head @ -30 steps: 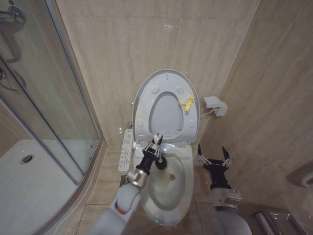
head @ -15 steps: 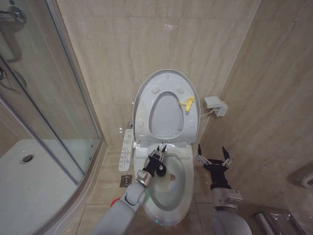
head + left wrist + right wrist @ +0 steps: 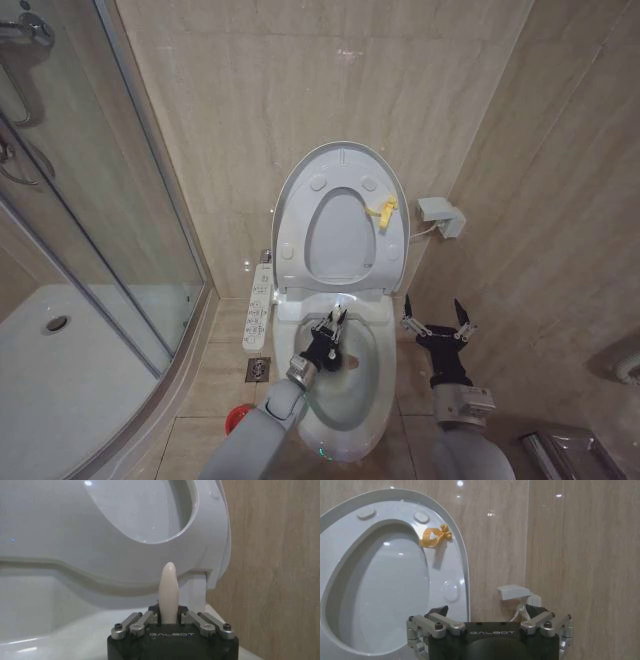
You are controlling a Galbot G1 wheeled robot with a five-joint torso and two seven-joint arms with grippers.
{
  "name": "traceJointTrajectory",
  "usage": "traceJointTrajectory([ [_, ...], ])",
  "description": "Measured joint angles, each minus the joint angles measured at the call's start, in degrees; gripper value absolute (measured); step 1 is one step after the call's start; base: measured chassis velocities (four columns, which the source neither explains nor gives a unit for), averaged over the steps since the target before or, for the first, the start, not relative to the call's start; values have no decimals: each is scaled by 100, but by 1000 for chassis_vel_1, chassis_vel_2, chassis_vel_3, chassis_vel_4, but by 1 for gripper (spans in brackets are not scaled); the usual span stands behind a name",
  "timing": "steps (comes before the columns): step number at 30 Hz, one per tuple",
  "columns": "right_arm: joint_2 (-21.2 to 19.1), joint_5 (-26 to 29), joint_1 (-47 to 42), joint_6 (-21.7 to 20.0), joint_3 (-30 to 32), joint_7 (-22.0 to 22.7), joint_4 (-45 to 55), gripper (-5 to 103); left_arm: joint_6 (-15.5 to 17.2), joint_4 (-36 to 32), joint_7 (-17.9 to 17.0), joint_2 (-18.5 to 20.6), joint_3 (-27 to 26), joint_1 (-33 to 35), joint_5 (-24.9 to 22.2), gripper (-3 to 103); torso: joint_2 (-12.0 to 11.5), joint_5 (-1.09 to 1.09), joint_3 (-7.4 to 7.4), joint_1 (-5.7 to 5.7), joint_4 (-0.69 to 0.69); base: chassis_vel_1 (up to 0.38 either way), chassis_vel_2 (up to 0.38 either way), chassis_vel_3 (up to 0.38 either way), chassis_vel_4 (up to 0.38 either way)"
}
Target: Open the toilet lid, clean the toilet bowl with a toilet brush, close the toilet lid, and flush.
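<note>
The toilet lid (image 3: 340, 165) stands raised against the wall, its yellow loop tag (image 3: 380, 212) on the right edge, and the seat ring is up with it. Below lies the toilet bowl (image 3: 350, 385), stained yellowish inside. My left gripper (image 3: 334, 323) hangs over the bowl's rear half, shut on the toilet brush. The brush's white handle tip (image 3: 168, 587) pokes up between the fingers in the left wrist view; the bristle head is hidden under the gripper. My right gripper (image 3: 435, 312) waits open beside the bowl's right side, facing the lid (image 3: 447, 573).
A red cup holder (image 3: 235, 418) sits on the floor left of the bowl. The button panel (image 3: 260, 305) runs along the toilet's left side. A glass shower enclosure (image 3: 110, 230) closes off the left. A white wall box (image 3: 440, 214) hangs right of the lid.
My left gripper has moved the brush right and down, from the bowl's back left rim into the bowl. The red holder on the floor has come into sight. The right arm is still.
</note>
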Motion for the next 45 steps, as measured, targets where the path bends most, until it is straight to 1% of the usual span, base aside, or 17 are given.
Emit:
traceJointTrajectory([
  [5, 0, 0, 0, 0, 0, 0, 0, 100, -4, -24, 13, -65, -2, -17, 9, 20, 0, 0, 0, 0, 0, 0, 0, 0, 0],
  [8, 0, 0, 0, 0, 0, 0, 0, 100, 33, -331, -10, -78, 26, 62, 160, 20, 0, -1, 0, 0, -1, 0, 0, 0, 0],
  [9, 0, 0, 0, 0, 0, 0, 0, 100, 33, -331, -10, -78, 26, 62, 160, 20, 0, -1, 0, 0, -1, 0, 0, 0, 0],
  [12, 0, 0, 0, 0, 0, 0, 0, 100, 194, -854, -17, -19, 176, 190, 266, 20, 0, 0, 0, 0, -1, 0, 0, 0, 0],
  [13, 0, 0, 0, 0, 0, 0, 0, 100, 194, -854, -17, -19, 176, 190, 266, 20, 0, 0, 0, 0, -1, 0, 0, 0, 0],
  [16, 0, 0, 0, 0, 0, 0, 0, 100, 280, -1162, 2, -17, 304, 227, 296, 20, 0, 0, 0, 0, -1, 0, 0, 0, 0],
  [19, 0, 0, 0, 0, 0, 0, 0, 100, 296, -1236, 10, -59, 353, 231, 314, 20, 0, 0, 0, 0, -1, 0, 0, 0, 0],
  [23, 0, 0, 0, 0, 0, 0, 0, 100, 294, -1215, 48, -123, 401, 219, 318, 20, 0, 0, 0, 0, -1, 0, 0, 0, 0],
  [26, 0, 0, 0, 0, 0, 0, 0, 100, 212, -939, 179, -168, 383, 163, 310, 20, 0, -1, 0, 0, -1, 0, 0, 0, 0],
  [27, 0, 0, 0, 0, 0, 0, 0, 100, 212, -939, 179, -168, 383, 163, 310, 20, 0, -1, 0, 0, -1, 0, 0, 0, 0],
  [29, 0, 0, 0, 0, 0, 0, 0, 100, 138, -584, 287, -171, 312, 93, 303, 20, 0, 0, 0, 0, 1, 0, 0, 0, 0],
  [30, 0, 0, 0, 0, 0, 0, 0, 100, 138, -584, 287, -171, 312, 93, 303, 20, 0, 0, 0, 0, 1, 0, 0, 0, 0],
  [32, 0, 0, 0, 0, 0, 0, 0, 100, 29, -237, 309, -199, 222, -14, 318, 20, 0, -1, 0, 0, 1, 0, 0, 0, 0],
  [34, 0, 0, 0, 0, 0, 0, 0, 100, -5, -133, 309, -211, 170, -58, 343, 20, 0, 0, 0, 0, 1, 0, 0, 0, 0],
  [37, 0, 0, 0, 0, 0, 0, 0, 100, -18, -115, 297, -234, 161, -106, 354, 20, -1, 1, 0, 0, 1, 0, 0, 0, 0],
  [41, 0, 0, 0, 0, 0, 0, 0, 100, -15, -450, 243, -368, 316, -162, 312, 20, 0, -1, 0, 0, -2, 0, 0, 0, 0],
  [45, 0, 0, 0, 0, 0, 0, 0, 100, 14, -526, 260, -400, 477, -164, 246, 20, 0, 0, 0, 0, -2, 0, 0, 0, 0],
])
